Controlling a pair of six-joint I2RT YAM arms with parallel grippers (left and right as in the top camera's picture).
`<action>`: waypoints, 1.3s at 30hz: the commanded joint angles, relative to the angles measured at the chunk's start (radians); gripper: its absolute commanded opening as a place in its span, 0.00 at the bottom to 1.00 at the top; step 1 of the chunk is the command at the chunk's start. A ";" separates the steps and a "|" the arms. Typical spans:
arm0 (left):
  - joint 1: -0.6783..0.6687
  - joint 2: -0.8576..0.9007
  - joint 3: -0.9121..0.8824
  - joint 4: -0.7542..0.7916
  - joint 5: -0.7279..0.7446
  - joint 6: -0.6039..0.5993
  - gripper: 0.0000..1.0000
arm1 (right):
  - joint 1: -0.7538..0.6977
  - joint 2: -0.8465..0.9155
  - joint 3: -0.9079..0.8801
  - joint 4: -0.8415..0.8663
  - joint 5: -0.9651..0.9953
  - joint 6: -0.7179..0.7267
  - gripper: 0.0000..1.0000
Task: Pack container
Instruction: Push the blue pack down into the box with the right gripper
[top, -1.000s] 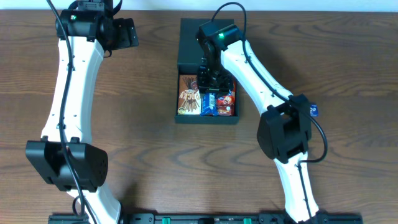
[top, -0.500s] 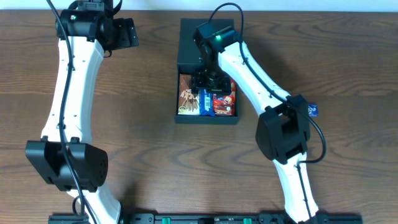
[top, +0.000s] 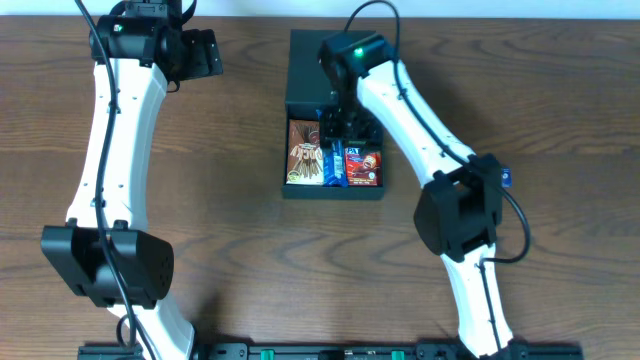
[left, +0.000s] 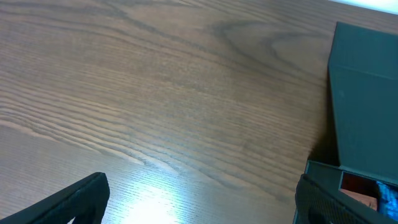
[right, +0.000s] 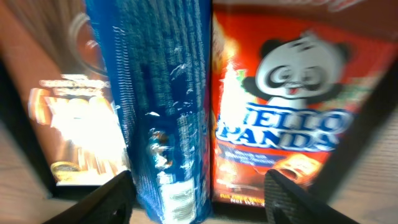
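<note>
Since three snack packets (right: 155, 106) fill the container (top: 304, 70) side by side, the right gripper (right: 199, 202) hovers over them spread and empty, the left gripper (left: 202, 202) likewise spread, off aside.

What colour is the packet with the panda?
The panda packet is red; right wrist view shows it best.

Even overhead light; table (left: 155, 180) glare; right-wrist pic prob. motion-blurred.

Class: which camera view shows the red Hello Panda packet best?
The right wrist view: the Hello Panda packet fills the right half of the frame, panda and name readable. Overhead shows it small, at the right end of the container, beside the blue packet. The left wrist view shows only a container corner; the packet cannot be identified.
</note>
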 joint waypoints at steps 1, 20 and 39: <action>0.004 0.005 0.015 -0.003 -0.017 0.019 0.97 | -0.025 -0.003 0.103 -0.026 0.028 -0.032 0.73; 0.004 0.005 0.015 0.002 -0.017 0.018 0.97 | -0.087 -0.003 0.055 -0.126 -0.603 -0.754 0.02; 0.004 0.005 0.015 0.008 -0.017 0.019 0.97 | -0.120 -0.003 -0.292 0.076 -0.588 -0.760 0.01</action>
